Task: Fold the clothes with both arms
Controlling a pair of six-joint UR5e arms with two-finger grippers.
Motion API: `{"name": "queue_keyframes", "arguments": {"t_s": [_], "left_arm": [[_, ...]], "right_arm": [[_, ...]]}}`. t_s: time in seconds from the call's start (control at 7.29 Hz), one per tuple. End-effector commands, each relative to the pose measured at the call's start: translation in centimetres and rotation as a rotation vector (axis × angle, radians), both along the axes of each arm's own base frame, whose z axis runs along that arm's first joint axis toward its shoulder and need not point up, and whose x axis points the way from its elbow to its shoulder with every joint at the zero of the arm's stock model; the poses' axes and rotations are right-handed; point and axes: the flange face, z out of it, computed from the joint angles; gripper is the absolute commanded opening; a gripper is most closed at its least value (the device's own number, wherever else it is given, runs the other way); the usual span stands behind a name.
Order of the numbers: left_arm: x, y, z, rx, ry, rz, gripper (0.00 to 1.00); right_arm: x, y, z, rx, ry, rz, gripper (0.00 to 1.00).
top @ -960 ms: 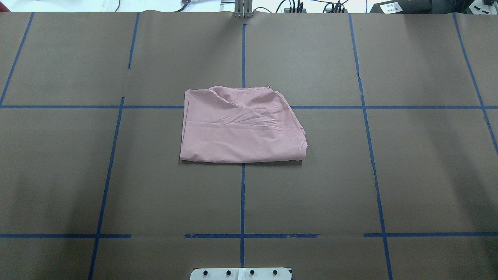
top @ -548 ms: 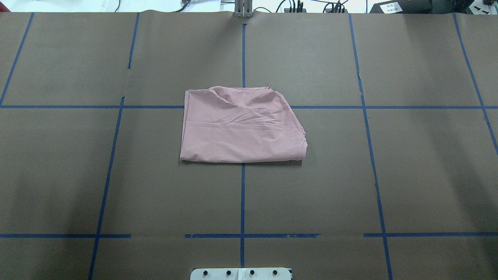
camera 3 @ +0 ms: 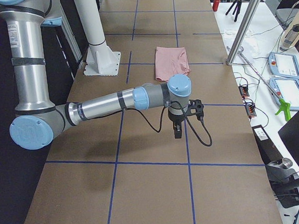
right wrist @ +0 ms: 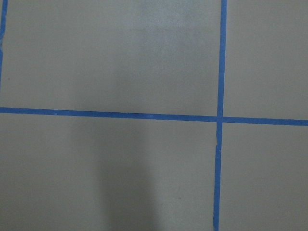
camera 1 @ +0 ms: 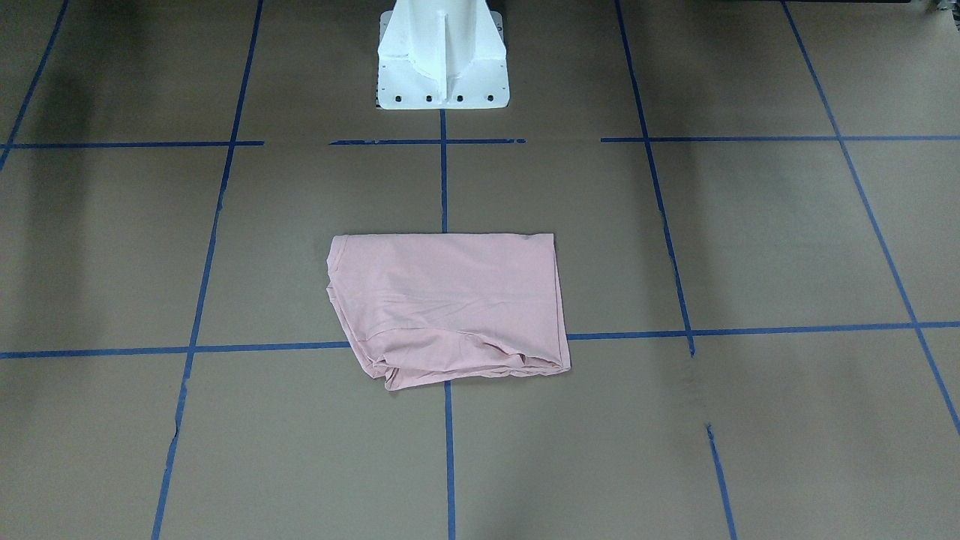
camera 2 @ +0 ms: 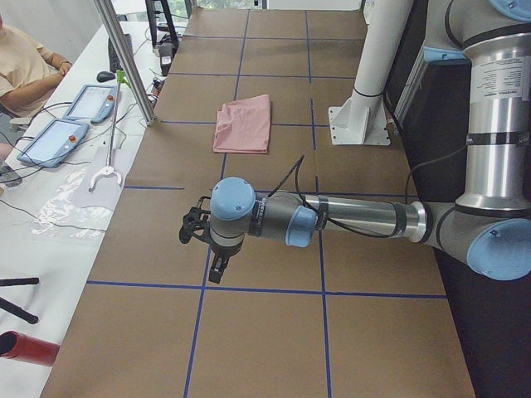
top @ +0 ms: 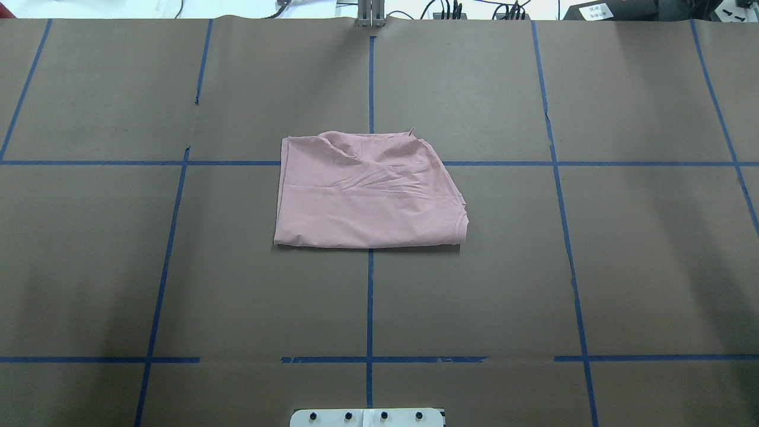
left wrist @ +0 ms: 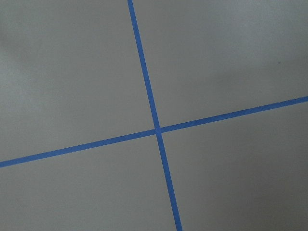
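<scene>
The pale pink T-shirt lies folded into a rough rectangle at the middle of the table, plain side up, its ribbed collar edge at the right near corner. It also shows in the front-facing view and, small, in both side views. The left arm's gripper hangs above the table far from the shirt, toward the table's left end. The right arm's gripper hangs likewise toward the right end. Whether either is open or shut, I cannot tell. Both wrist views show only table paper and blue tape.
Brown paper with blue tape grid lines covers the table. The white pedestal base stands in front of the shirt. Beyond the far edge are teach pendants, a grabber tool, cables and a seated person.
</scene>
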Motion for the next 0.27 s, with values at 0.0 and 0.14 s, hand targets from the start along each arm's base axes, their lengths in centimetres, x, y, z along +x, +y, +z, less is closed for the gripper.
{"name": "queue_keyframes", "arguments": {"t_s": [0.0,0.14], "left_arm": [[0.01,0.00,-0.30,0.005,0.001,0.000,1.00],[0.01,0.02,-0.93,0.012,0.001,0.000,1.00]], "right_arm": [[0.00,0.00,0.03,-0.001,0.000,0.000,1.00],[0.00,0.00,0.03,-0.001,0.000,0.000,1.00]]}}
